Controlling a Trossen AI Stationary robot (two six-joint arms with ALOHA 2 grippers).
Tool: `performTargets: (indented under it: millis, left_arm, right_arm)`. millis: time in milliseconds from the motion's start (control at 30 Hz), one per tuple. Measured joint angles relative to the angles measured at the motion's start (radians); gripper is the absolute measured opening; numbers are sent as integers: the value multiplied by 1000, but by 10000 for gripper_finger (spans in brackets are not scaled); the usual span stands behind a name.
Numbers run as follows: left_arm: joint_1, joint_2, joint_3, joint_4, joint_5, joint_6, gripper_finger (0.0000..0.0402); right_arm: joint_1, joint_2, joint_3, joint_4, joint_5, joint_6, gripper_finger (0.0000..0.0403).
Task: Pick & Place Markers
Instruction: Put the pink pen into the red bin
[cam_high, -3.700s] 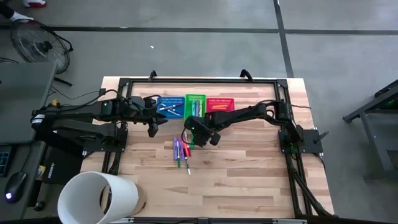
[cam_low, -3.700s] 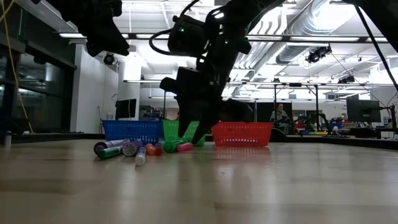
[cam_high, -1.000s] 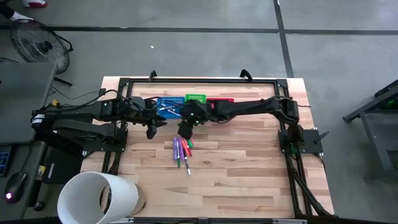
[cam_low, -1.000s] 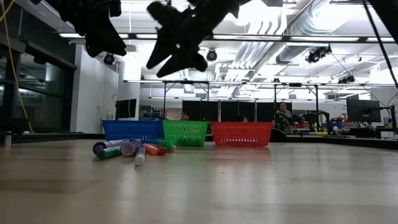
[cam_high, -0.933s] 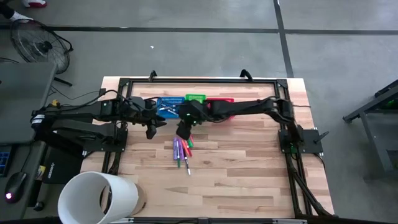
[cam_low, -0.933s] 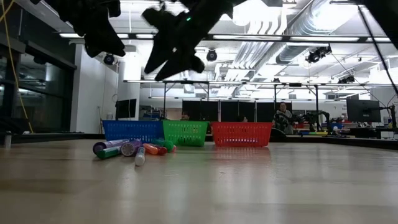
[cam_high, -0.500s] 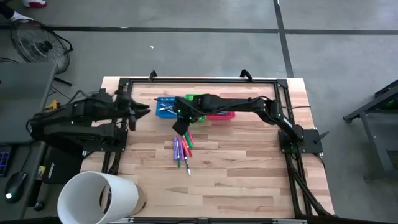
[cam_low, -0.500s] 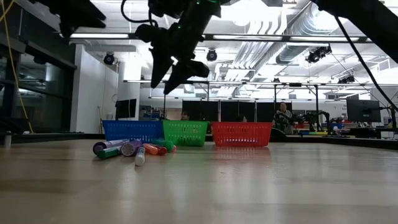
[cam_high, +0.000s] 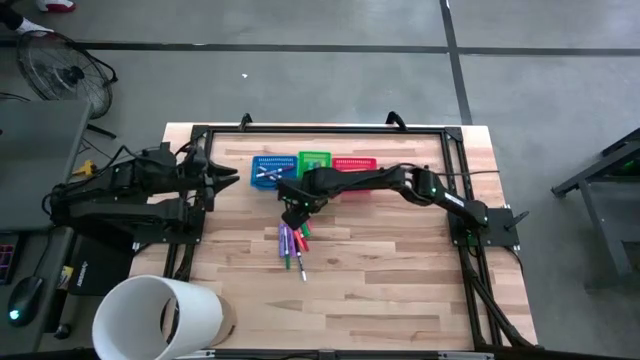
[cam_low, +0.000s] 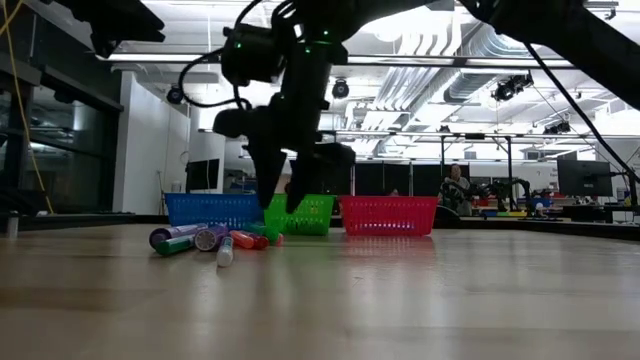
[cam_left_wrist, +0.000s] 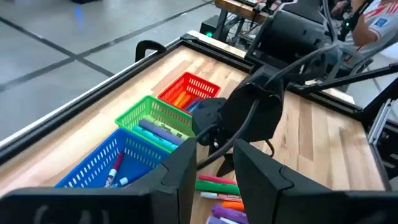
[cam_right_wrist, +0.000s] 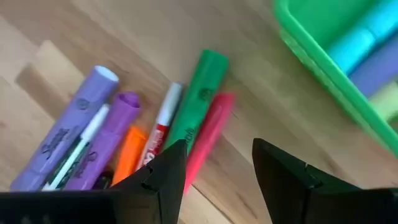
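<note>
The right hand (cam_right_wrist: 214, 165) is held open and empty just above the markers (cam_high: 292, 243), which lie in a loose heap on the worktop (cam_high: 400, 270) in front of the green basket (cam_high: 314, 160). The pink marker (cam_right_wrist: 208, 140) sits between the fingers, touching the green marker (cam_right_wrist: 196, 106). A straight descent is called for, with one finger slid between those two so that only one is pinched. The left hand (cam_left_wrist: 214, 171) is parked open near the worktop's edge.
</note>
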Motion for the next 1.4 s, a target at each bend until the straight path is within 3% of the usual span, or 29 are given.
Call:
performTargets:
  millis: [533,1000,1400]
  left_arm:
    - [0,0,-1,-38,28,133,105]
    - [0,0,-1,-77,93,139,105]
    - [0,0,-1,-91,107,158,105]
  right_arm:
    - [9,12,-19,15,55,161,172]
    - [33,61,-18,32,81,190,172]
    - [93,62,-17,-66,78,343,172]
